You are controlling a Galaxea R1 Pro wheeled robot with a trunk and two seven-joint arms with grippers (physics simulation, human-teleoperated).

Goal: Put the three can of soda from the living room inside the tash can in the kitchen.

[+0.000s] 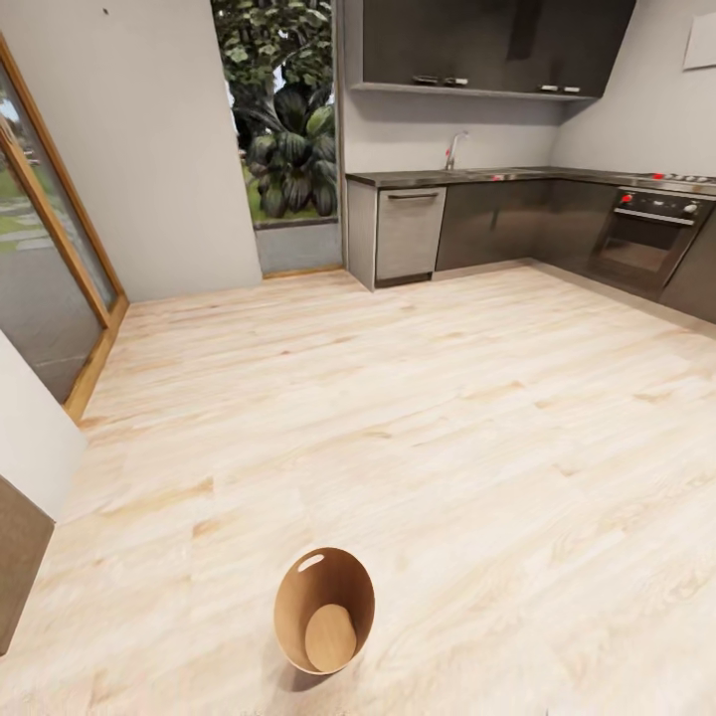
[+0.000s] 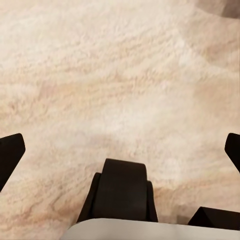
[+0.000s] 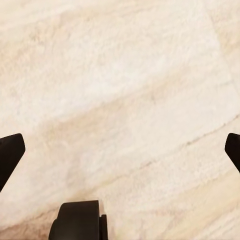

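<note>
Head view: the tash can [image 1: 324, 610] stands on the pale wood floor [image 1: 447, 418], close to the camera, its brown inside holding nothing. Across the floor, the kitchen [image 1: 517, 214] lines the far wall with dark cabinets, a sink tap [image 1: 453, 149] and an oven [image 1: 648, 239]. In each wrist view, the left tool [image 2: 120, 150] and the right tool [image 3: 120, 150] hang over bare floor, fingers spread wide apart, gripping nothing. How the bin lies relative to either tool cannot be told.
</note>
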